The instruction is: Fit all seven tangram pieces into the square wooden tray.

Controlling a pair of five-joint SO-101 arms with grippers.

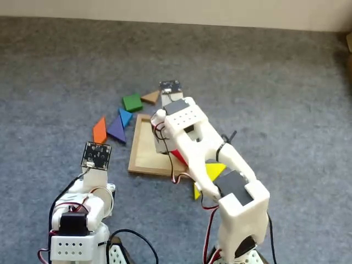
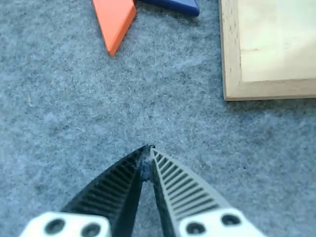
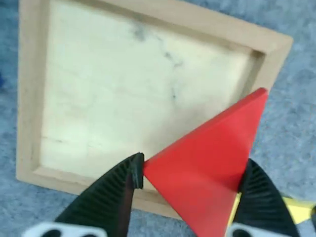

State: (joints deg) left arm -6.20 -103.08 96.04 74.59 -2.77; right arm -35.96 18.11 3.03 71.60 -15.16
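The right gripper [image 3: 193,168] has its fingers clamped on the red triangle [image 3: 212,148], whose far tip lies over the rim of the wooden tray [image 3: 29,98]; a yellow piece [image 3: 298,207] sits just behind one finger. The left gripper [image 2: 149,150] has its fingers pressed together above the carpet [image 2: 74,108], with an orange piece [image 2: 114,17] and a blue piece [image 2: 173,5] well ahead of the tips

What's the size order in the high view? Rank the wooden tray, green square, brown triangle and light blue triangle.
1. wooden tray, largest even though partly covered
2. green square
3. brown triangle and light blue triangle: these look alike, so they are not ranked against each other
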